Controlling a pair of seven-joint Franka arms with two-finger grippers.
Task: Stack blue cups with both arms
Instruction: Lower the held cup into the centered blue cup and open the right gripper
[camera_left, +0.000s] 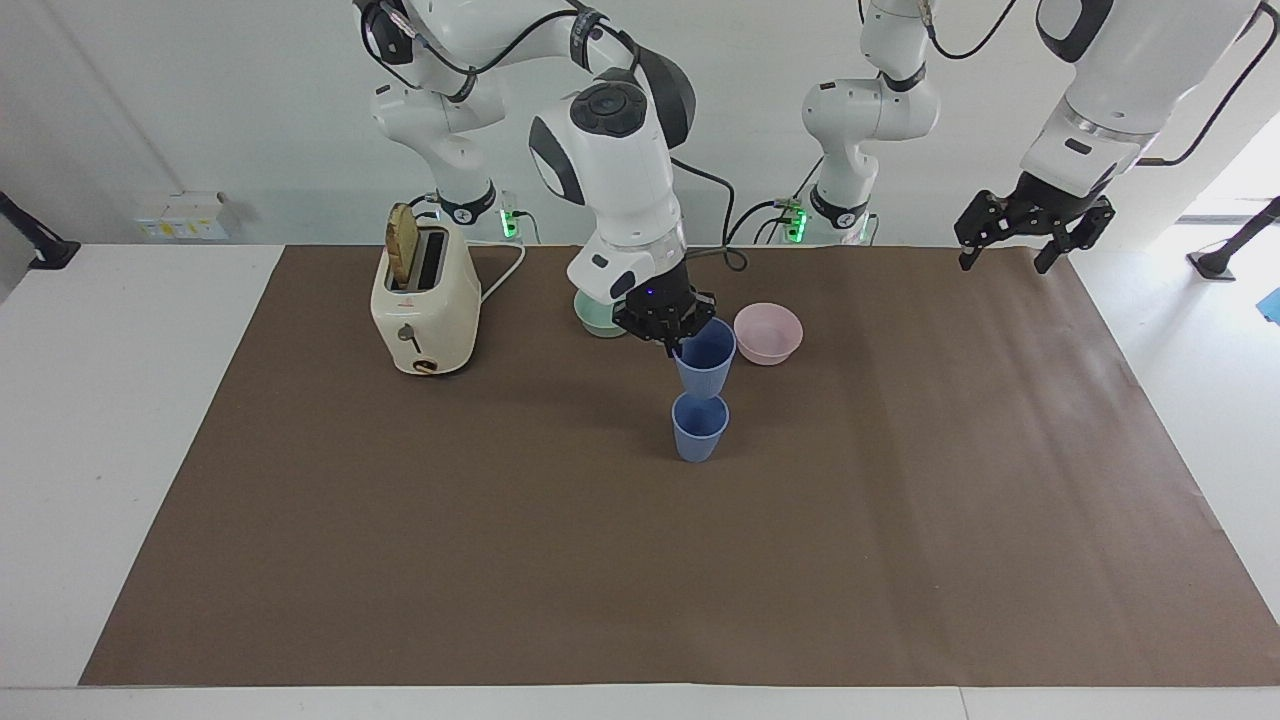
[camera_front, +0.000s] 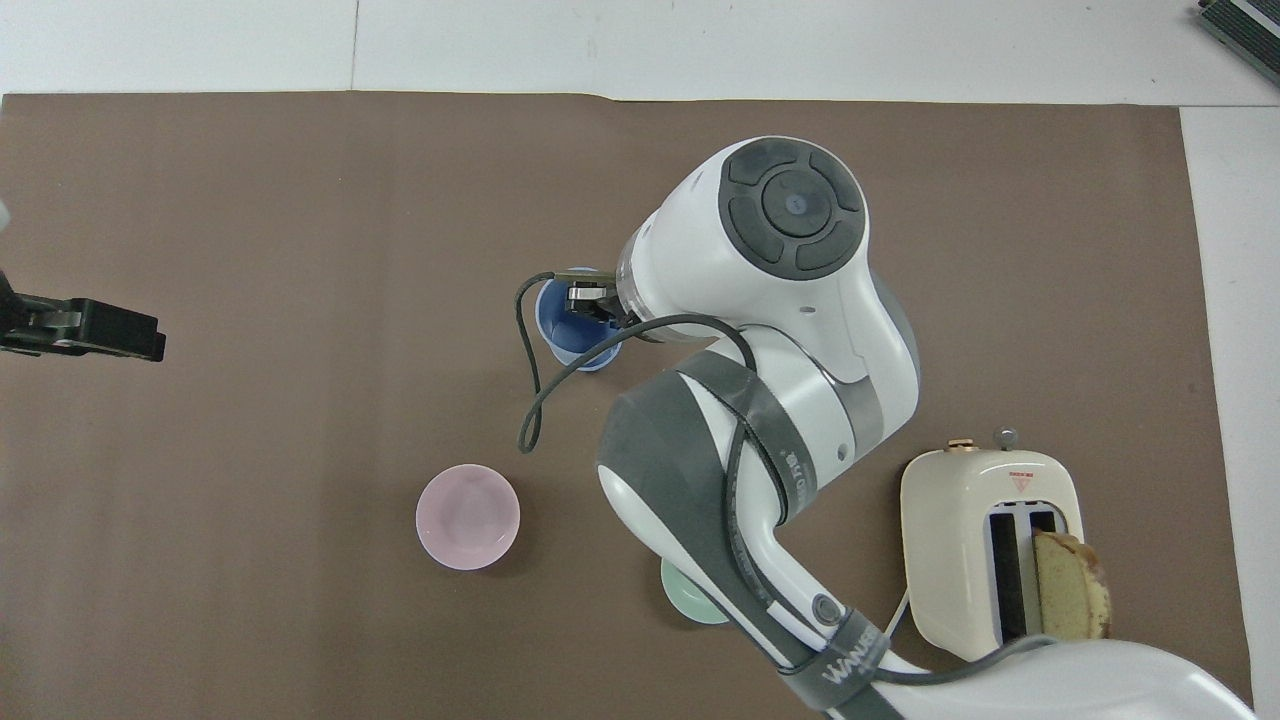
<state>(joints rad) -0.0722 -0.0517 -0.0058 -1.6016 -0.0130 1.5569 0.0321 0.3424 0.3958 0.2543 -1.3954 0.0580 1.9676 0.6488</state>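
Observation:
One blue cup (camera_left: 699, 430) stands upright on the brown mat near the table's middle. My right gripper (camera_left: 682, 338) is shut on the rim of the second blue cup (camera_left: 706, 362) and holds it upright right over the standing one, its base at that cup's rim. In the overhead view the held cup (camera_front: 562, 312) covers most of the standing cup (camera_front: 592, 360), and the right gripper (camera_front: 588, 300) sits at its rim. My left gripper (camera_left: 1005, 262) is open and empty, waiting in the air over the mat's side edge at the left arm's end (camera_front: 100, 330).
A pink bowl (camera_left: 768, 333) sits nearer to the robots than the cups, beside the held cup. A mint-green bowl (camera_left: 598, 318) is partly hidden by the right arm. A cream toaster (camera_left: 425, 300) with a bread slice stands toward the right arm's end.

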